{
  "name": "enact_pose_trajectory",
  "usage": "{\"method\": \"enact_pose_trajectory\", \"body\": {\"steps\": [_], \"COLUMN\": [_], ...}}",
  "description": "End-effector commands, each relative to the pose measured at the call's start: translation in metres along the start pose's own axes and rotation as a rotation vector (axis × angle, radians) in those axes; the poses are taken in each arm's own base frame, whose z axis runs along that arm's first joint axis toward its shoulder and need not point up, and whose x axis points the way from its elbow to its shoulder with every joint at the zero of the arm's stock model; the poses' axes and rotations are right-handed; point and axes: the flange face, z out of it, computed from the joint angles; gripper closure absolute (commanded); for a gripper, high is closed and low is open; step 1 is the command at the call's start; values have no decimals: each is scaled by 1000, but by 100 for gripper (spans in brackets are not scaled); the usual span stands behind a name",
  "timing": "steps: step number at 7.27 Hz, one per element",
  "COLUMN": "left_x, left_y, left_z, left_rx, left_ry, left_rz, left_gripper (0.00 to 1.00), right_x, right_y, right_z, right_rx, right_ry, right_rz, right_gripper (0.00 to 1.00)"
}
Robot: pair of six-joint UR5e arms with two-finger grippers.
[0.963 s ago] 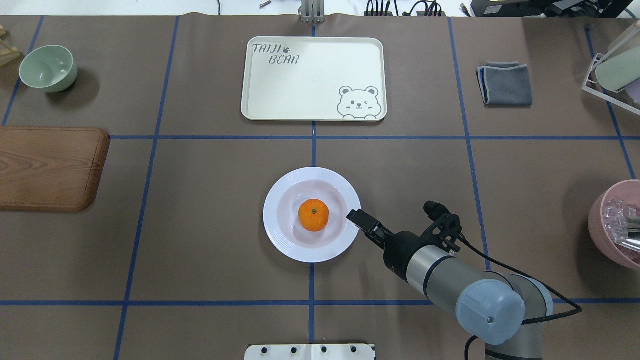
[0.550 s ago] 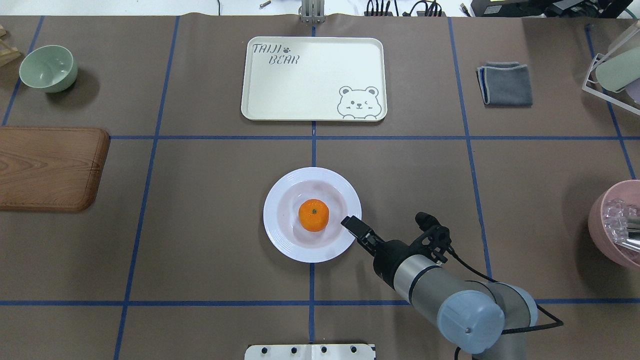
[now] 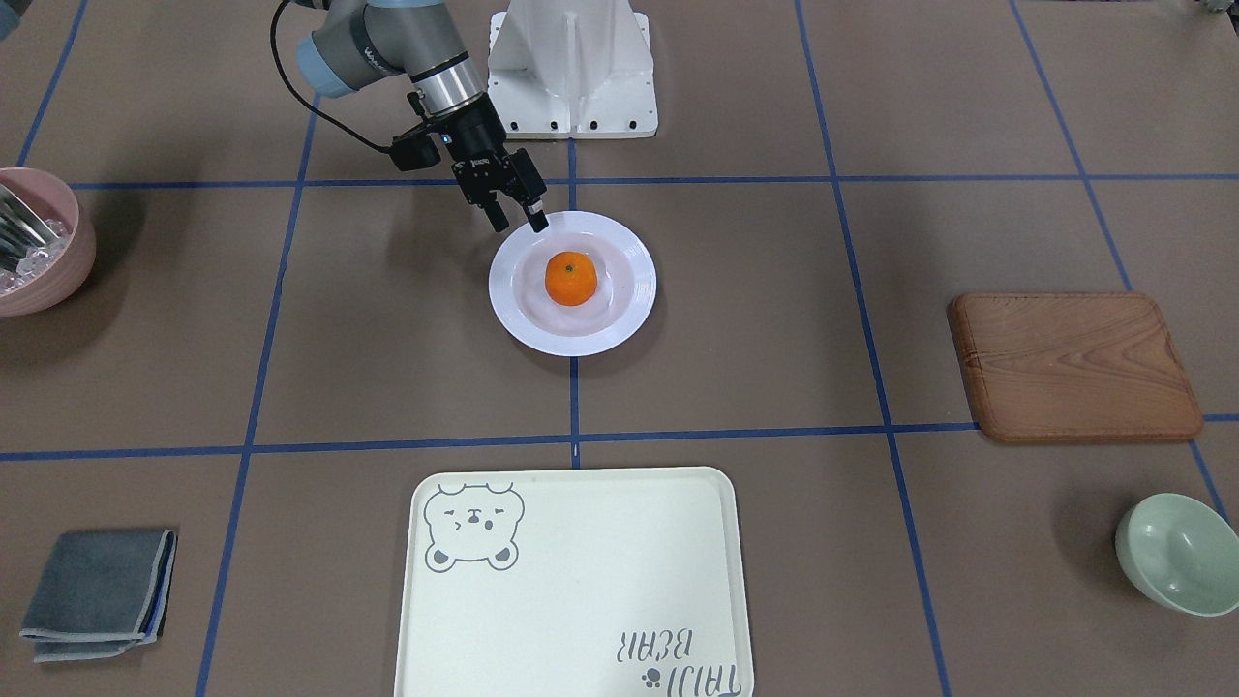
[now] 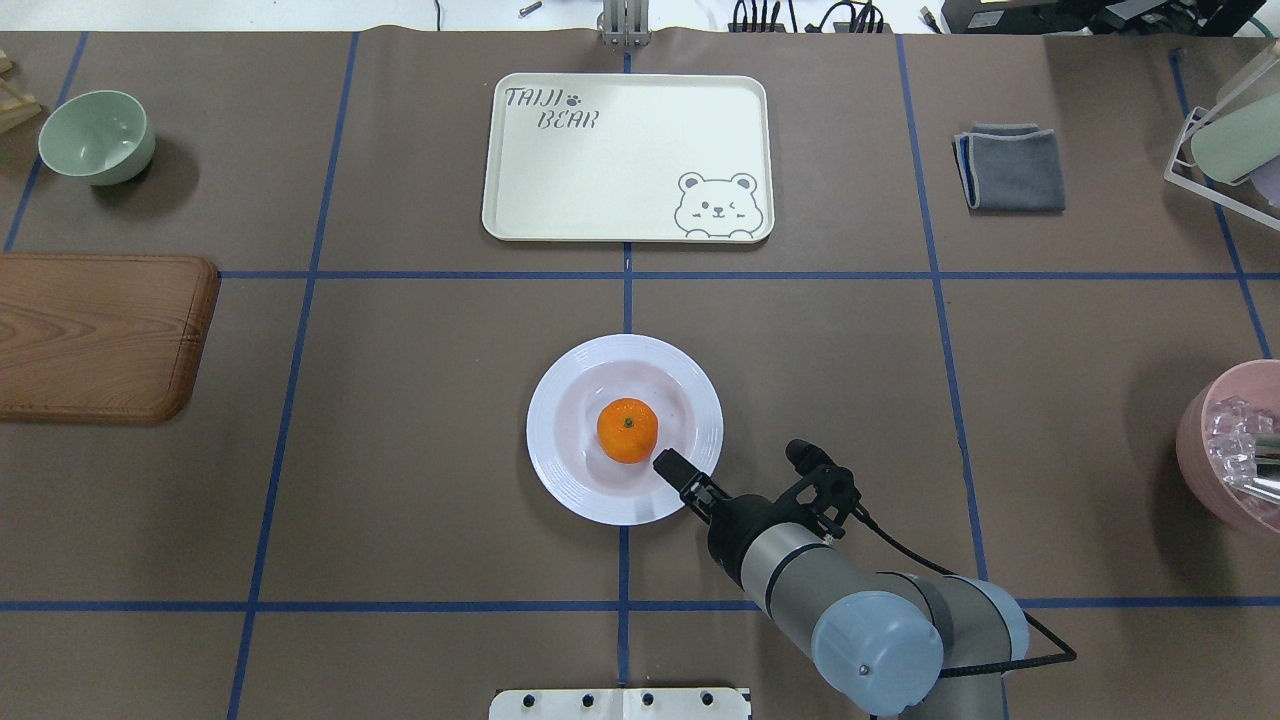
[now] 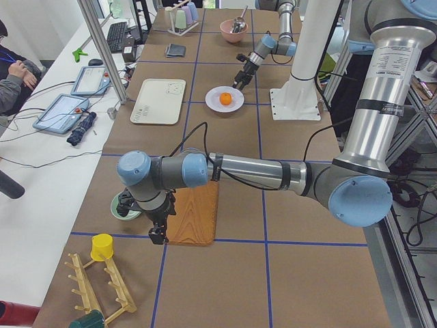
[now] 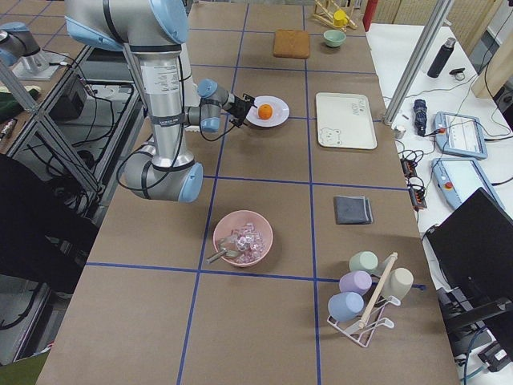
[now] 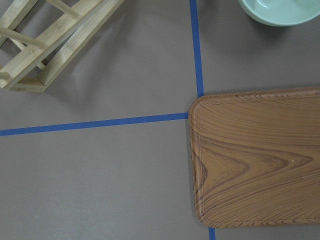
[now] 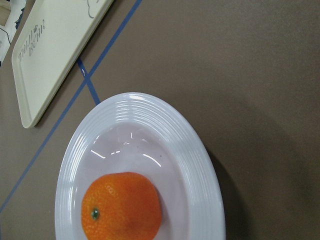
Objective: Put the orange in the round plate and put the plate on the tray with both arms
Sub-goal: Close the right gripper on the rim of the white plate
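Note:
The orange [image 4: 627, 430] lies in the well of the round white plate [image 4: 551, 398] at the table's middle, also seen in the right wrist view as the orange [image 8: 121, 207] on the plate [image 8: 200, 175]. My right gripper [image 4: 672, 467] is open at the plate's near right rim. In the front view the right gripper [image 3: 520, 225] has one finger over the rim and one outside it. The tray [image 4: 620, 160] lies beyond the plate with nothing on it. My left gripper [image 5: 158, 236] shows only in the exterior left view, by the wooden board; I cannot tell its state.
A wooden board [image 4: 95, 335] and a green bowl [image 4: 97, 135] are at the left. A grey cloth [image 4: 1010, 167], a cup rack [image 4: 1225, 140] and a pink bowl [image 4: 1235, 445] are at the right. The white base stand [image 3: 571, 68] is in front of the plate.
My right gripper has moved left and back toward the robot, from the plate's right edge to its near right rim. Plate and orange have not moved.

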Motion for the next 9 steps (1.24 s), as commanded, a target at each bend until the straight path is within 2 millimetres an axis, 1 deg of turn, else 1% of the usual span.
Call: {"method": "enact_pose_trajectory", "body": {"steps": [1,2,3,4,5,7,8,9], "left_x": [0,0,0,0,0,-1,-1,-1], "left_y": [0,0,0,0,0,1,1,1], "left_z": [0,0,0,0,0,1,1,1], "left_rx": [0,0,0,0,0,-1,-1,-1], "left_ry": [0,2,2,2,2,2,2,2], "left_rz": [0,0,-2,-2,-2,-3,-3,-3], "left_gripper": [1,1,1,1,1,1,1,1], "right_x": [3,0,3,-6,1,2,-3,-9], "right_y": [0,-3,-5,-3,-3,-4,2,5], "right_z": [5,7,14,14,21,24,32,33], "right_rx": [12,18,27,26,32,38,39,35], "right_ry": [5,1,9,-2,11,15,15,8], "right_rz": [-2,1,-4,2,-4,-6,-7,-4], "right_gripper": [5,12,16,17,19,22,29,82]}}
